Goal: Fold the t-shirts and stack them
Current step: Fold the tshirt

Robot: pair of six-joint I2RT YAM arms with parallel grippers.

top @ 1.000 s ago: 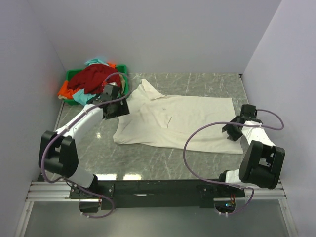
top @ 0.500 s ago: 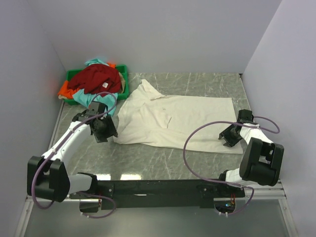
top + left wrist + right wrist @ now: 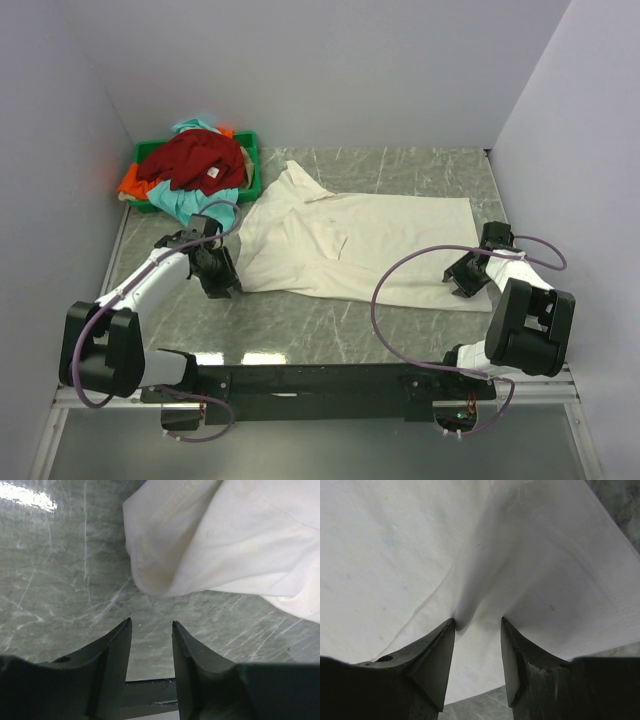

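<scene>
Operator: Swung back from the collar side of the cream-white t-shirt over the last second, the left arm now reaches toward the shirt's near-left corner, and I have the left gripper low over the table there.

Desk: Is it holding cloth?

Operator: No. On my left wrist view its jaws stand apart, narrower than a second ago, with bare marble between them. The rolled corner of the shirt lies just ahead of the tips, not touching.

Desk: And the right side?

Operator: I see the right gripper a little nearer to me than a second ago, unmoved for the last half second at the shirt's near-right edge. Its jaws are spread, tips down on the cloth, and a raised crease runs up to them. I see nothing clamped.

Desk: Where are the shirts?

Operator: The cream-white one lies spread flat across the middle of the table, collar toward the far left, hem to the right. The rest are heaped in the green bin at the far-left corner: the dark red t-shirt on top, the teal t-shirt spilling over the near rim toward the left arm, the orange t-shirt hanging out on the left.
</scene>
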